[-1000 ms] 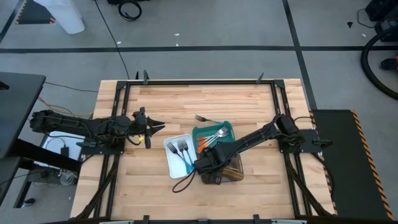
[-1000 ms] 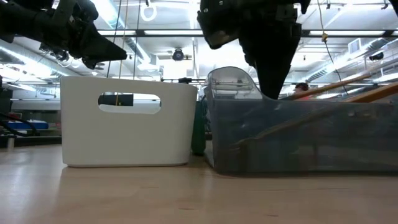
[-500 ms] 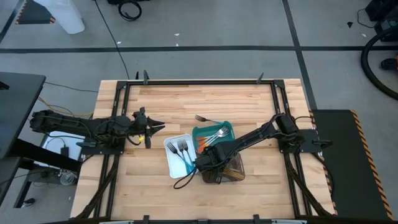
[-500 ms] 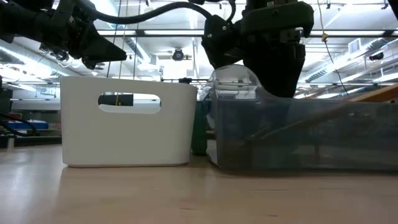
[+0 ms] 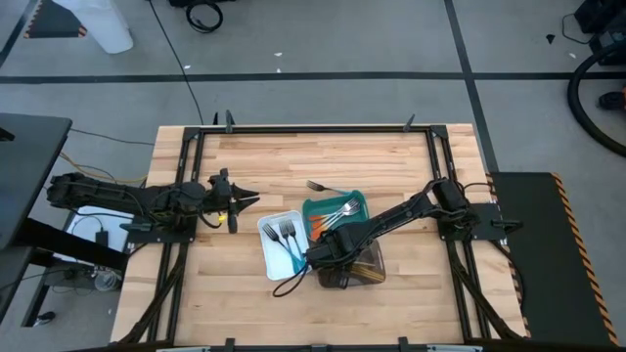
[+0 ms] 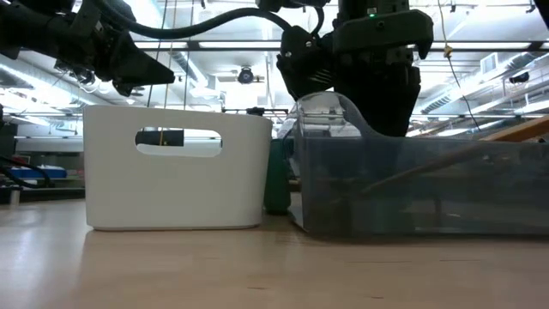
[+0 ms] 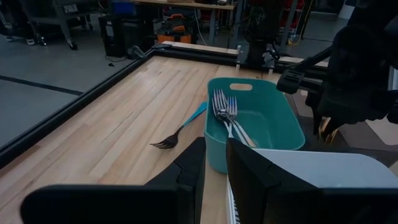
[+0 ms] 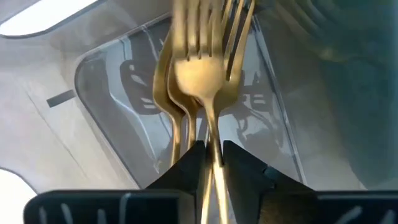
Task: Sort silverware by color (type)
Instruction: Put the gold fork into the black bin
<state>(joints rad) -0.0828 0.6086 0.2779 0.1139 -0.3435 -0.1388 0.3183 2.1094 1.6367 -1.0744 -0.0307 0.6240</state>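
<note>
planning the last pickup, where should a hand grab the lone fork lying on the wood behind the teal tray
Grip the fork on its blue handle, midway along, coming straight down from above. It lies flat on the table, so only a top approach fits fingers either side; the handle's far end sits close to the teal tray.

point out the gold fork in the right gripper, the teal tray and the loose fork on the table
gold fork (image 8: pixel 200 78), right wrist view, base of its head.
teal tray (image 7: pixel 283 131), left wrist view, its side wall.
loose fork (image 7: pixel 180 130), left wrist view, mid-handle.
</note>
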